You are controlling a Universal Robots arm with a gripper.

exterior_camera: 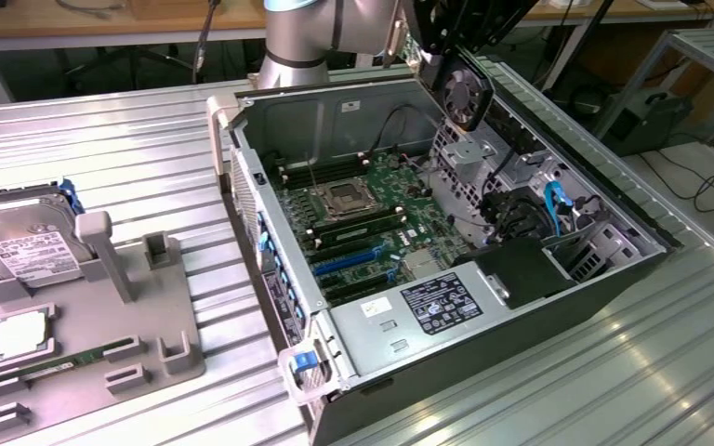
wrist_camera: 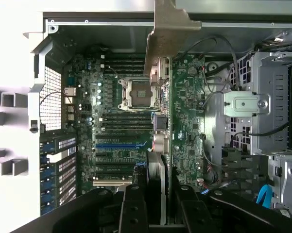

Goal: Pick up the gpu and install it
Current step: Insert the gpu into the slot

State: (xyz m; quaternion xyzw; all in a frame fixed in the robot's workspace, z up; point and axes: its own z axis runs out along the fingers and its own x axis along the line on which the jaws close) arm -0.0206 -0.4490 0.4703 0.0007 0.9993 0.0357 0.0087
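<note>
The gpu point(exterior_camera: 467, 93), a dark card with a round fan, hangs edge-down over the far end of the open computer case point(exterior_camera: 332, 98). My gripper point(exterior_camera: 450, 32) is shut on its upper edge. In the wrist view the gpu point(wrist_camera: 158, 165) appears edge-on, its silver bracket point(wrist_camera: 169, 34) pointing away from me, and my gripper point(wrist_camera: 158, 196) clamps it from both sides. Below it lies the green motherboard point(wrist_camera: 184, 121) with the CPU socket point(wrist_camera: 136, 92) and a blue slot point(wrist_camera: 117, 144). The card is above the board and touches no slot.
A grey parts holder point(exterior_camera: 146, 316) on the exterior view's left carries a hard drive point(exterior_camera: 34, 243), a CPU point(exterior_camera: 16, 334) and a green memory stick point(exterior_camera: 72, 360). Inside the case are the power supply point(exterior_camera: 438, 302), cables and a drive cage point(exterior_camera: 519, 158).
</note>
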